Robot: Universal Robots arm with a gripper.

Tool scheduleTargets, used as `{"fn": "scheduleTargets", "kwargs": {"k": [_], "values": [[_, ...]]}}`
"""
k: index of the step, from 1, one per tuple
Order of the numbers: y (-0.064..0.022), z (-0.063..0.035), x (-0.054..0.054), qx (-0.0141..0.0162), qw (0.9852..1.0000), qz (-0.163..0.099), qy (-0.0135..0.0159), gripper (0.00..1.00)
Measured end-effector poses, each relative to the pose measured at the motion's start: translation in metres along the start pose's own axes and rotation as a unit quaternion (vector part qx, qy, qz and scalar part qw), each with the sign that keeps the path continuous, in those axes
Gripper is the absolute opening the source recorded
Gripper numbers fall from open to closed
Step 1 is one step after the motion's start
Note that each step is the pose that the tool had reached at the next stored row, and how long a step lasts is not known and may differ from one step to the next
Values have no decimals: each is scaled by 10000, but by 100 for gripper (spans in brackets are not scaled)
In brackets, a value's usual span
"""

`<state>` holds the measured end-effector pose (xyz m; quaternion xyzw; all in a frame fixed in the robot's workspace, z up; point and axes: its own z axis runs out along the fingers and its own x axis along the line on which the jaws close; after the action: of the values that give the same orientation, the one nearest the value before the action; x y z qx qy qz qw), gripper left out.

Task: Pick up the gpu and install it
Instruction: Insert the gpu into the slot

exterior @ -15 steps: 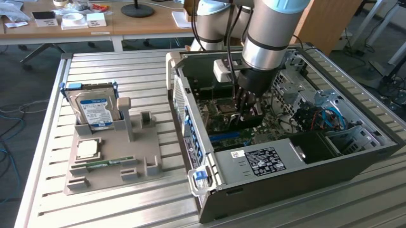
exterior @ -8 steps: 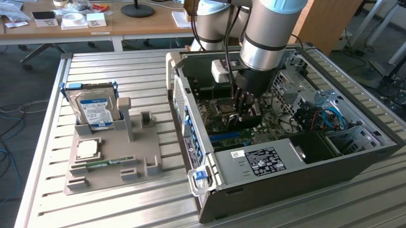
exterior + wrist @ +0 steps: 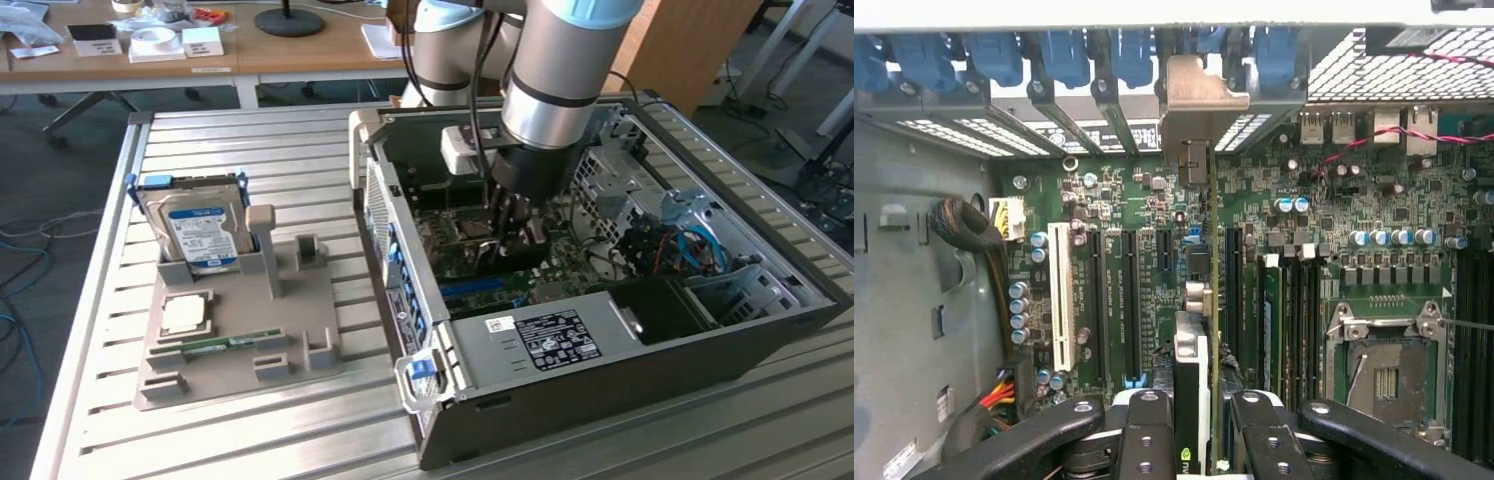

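**Exterior view: arm (image 3: 561,70) reaches down into the open computer case (image 3: 627,350)**

A slatted metal table (image 3: 267,150) carries everything. The computer case lies on its side on the exterior view's right half of the table, its side panel off and its inside facing up. The arm comes down from above into the case, and the gripper (image 3: 514,215) sits low inside, just above the motherboard (image 3: 1354,200).

On the exterior view's left, well apart from the case, a beige holder (image 3: 234,370) lies flat on the table. A blue-labelled hard drive (image 3: 200,235) stands upright in its far end. A square processor chip (image 3: 183,315) and a slim green RAM stick (image 3: 220,347) lie nearer the camera.

In the wrist view the gpu (image 3: 1194,370) stands on edge over the motherboard, in line with 1 of the long black slots. The 2 black fingers (image 3: 1144,440) are closed on it, 1 against each face. Its pale metal bracket (image 3: 1199,95) meets the rear wall of the case, among the row of blue latches (image 3: 994,55). Whether the card's lower edge is fully seated in the slot cannot be told. The empty processor socket (image 3: 1384,370) lies beside it, apart from the card.
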<state>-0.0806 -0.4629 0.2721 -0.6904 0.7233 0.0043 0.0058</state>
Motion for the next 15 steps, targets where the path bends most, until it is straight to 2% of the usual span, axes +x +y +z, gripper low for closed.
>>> {"fn": "scheduleTargets", "kwargs": {"k": [15], "values": [[34,1,-12,0,10000,2,0,27]]}}
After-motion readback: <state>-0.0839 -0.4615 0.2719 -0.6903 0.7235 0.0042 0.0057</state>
